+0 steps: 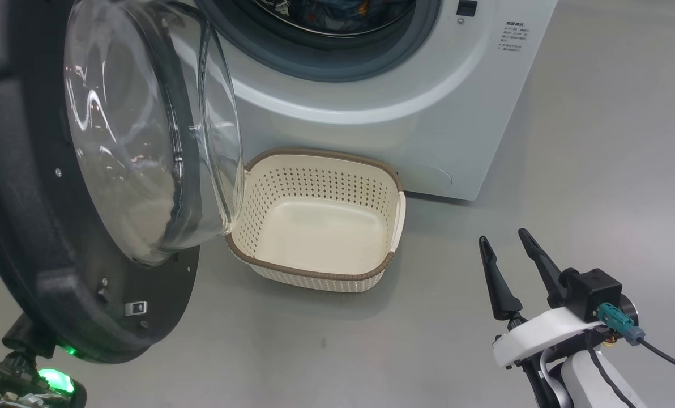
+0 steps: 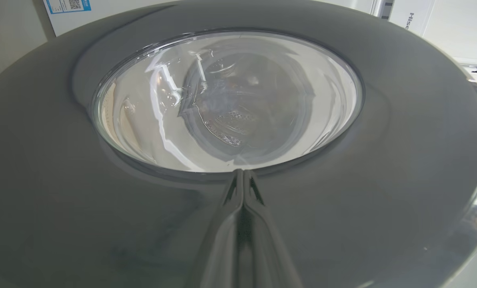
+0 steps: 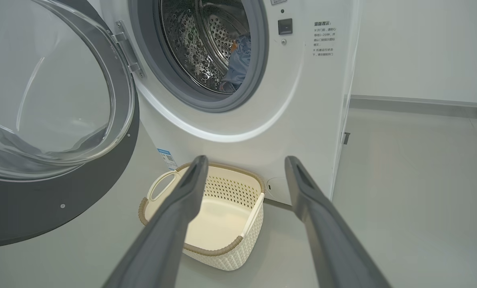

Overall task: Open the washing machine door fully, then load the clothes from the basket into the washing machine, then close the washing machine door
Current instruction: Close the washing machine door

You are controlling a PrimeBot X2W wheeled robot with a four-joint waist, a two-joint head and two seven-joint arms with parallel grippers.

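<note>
One round door point(image 1: 105, 170) stands swung out to the left of the washing machine point(image 1: 383, 113), its glass bowl point(image 1: 145, 130) bulging toward the basket point(image 1: 320, 181). Blue clothes point(image 3: 238, 60) with a bit of orange lie inside the steel drum point(image 3: 194, 44). The basket sits on the grey floor point(image 1: 598, 170) just in front of the machine, below the opening, with its cream bottom bare.

The left gripper point(image 2: 243, 176), fingers pressed together, points its tips at the door's dark outer face by the edge of the glass. Whether they touch it cannot be told. The right gripper point(image 1: 503, 235), fingers spread apart with nothing between them, hangs over the floor to the right of the basket, apart from it.
</note>
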